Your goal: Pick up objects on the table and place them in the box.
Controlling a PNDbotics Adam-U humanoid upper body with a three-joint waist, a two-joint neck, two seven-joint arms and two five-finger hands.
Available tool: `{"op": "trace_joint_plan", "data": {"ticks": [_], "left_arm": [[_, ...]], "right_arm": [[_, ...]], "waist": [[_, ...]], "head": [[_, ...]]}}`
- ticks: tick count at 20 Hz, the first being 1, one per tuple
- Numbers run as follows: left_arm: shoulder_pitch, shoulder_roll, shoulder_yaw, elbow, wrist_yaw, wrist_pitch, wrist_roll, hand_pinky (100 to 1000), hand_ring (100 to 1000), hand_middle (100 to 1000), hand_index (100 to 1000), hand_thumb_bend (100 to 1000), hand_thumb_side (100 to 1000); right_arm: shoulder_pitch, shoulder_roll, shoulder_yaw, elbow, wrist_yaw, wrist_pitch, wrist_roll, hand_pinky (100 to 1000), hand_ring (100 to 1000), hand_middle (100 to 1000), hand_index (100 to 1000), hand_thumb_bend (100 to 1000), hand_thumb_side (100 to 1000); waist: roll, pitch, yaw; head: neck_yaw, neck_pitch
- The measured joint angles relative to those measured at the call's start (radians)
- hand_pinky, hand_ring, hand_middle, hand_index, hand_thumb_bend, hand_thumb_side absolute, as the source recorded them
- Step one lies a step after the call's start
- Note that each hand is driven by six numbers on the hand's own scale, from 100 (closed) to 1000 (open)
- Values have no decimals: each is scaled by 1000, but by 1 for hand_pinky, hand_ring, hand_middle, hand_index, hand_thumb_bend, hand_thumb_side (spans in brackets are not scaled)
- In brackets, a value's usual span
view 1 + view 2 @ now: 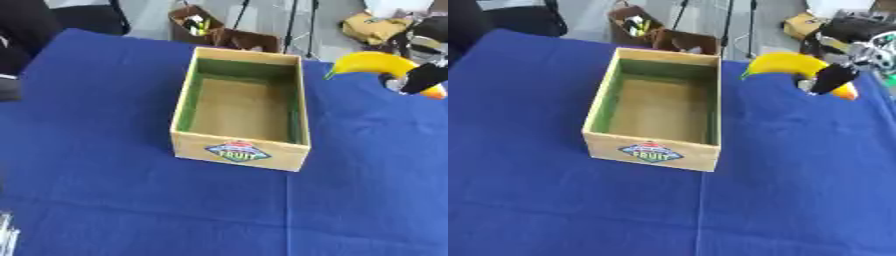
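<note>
one banana (785, 63), one box (241, 152) — one hand (833, 77)

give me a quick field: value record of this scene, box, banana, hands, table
box: open wooden box with green inner walls and a fruit label on its front, nothing visible inside
banana: yellow banana, held above the cloth to the right of the box, not yet in it
right hand: right hand curled round the banana, coming in from the upper right
left hand: not in view
table: covered with a blue cloth
task state: banana picked up, not yet placed
</note>
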Motion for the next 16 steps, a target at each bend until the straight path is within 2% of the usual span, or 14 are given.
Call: {"op": "trace_joint_plan", "data": {"ticks": [3,4,5,16], "left_arm": [[0,3,0,0,1,0,0,595,602,714,831,286,880],[0,4,0,0,1,1,-1,595,603,714,831,286,880],[0,6,0,0,2,1,-1,595,602,714,831,286,879],[-2,7,-1,0,2,2,-2,595,600,713,829,287,876]], "right_arm": [[-21,13,5,-1,0,-5,4,862,883,469,554,100,376],[-27,18,6,-2,0,-6,5,862,883,469,553,100,551],[-33,23,8,-2,0,-7,6,862,883,468,553,100,380],[-83,71,11,4,3,-15,6,863,880,460,546,100,388]], "waist": [[-4,0,6],[-5,0,8],[-5,0,9],[-21,3,37]], "head": [[-3,0],[-4,0],[-4,0],[-13,-1]]}}
